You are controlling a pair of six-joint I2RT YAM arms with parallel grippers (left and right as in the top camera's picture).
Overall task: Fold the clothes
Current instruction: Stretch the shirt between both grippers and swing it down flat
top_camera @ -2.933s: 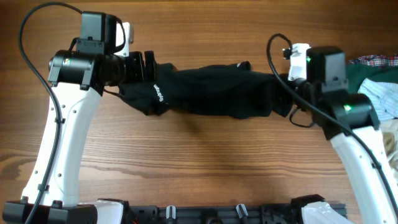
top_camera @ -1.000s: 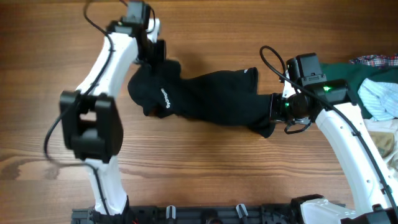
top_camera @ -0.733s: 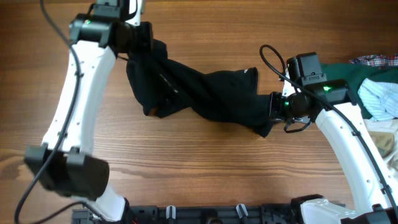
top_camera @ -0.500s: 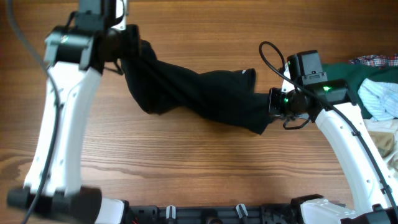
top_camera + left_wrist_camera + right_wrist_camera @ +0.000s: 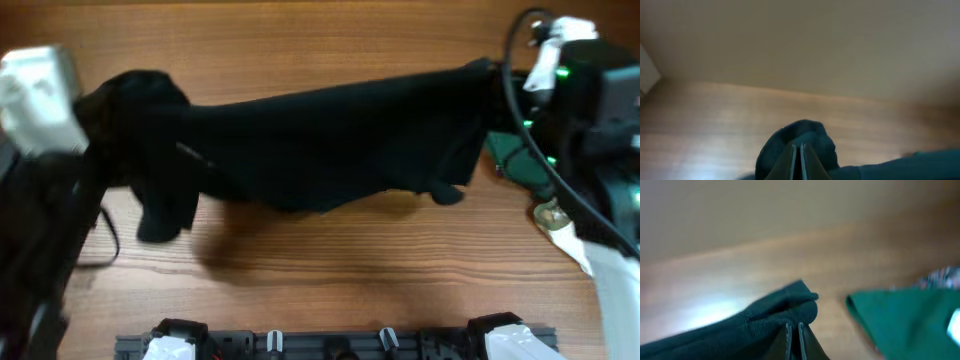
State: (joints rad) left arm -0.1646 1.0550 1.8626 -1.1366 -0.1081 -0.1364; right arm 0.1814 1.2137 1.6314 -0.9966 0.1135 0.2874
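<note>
Big change over the wooden table (image 5: 300, 300): half a second ago the black polo shirt (image 5: 320, 140) sagged low and twisted just off the table, and now it's hauled up high above it, looming large in the overhead view and pulled into one long span; I can see its soft shadow on the table below, so I judge it fully airborne, no part resting on the table.

Both arms have come up with it; the left arm (image 5: 40, 250) is a blur over the table's left end, the right arm (image 5: 600, 100) has swung up over the table's right end.

The shirt's left end droops in a loose lobe toward the table, while its right end is drawn taut and held lower.

The left gripper (image 5: 799, 148) is clamped tight, fingers together with a dark bunch of the shirt pinched at the tips; the right gripper (image 5: 793, 327) is likewise closed, biting a folded edge of the shirt.

The dark green garment (image 5: 512, 160) lies on the table's right end, apart from the shirt and untouched.

My read: this is a lift to stretch the shirt out; no fold is made, and it wants laying flat on the table first; the drooping left lobe could land creased.
</note>
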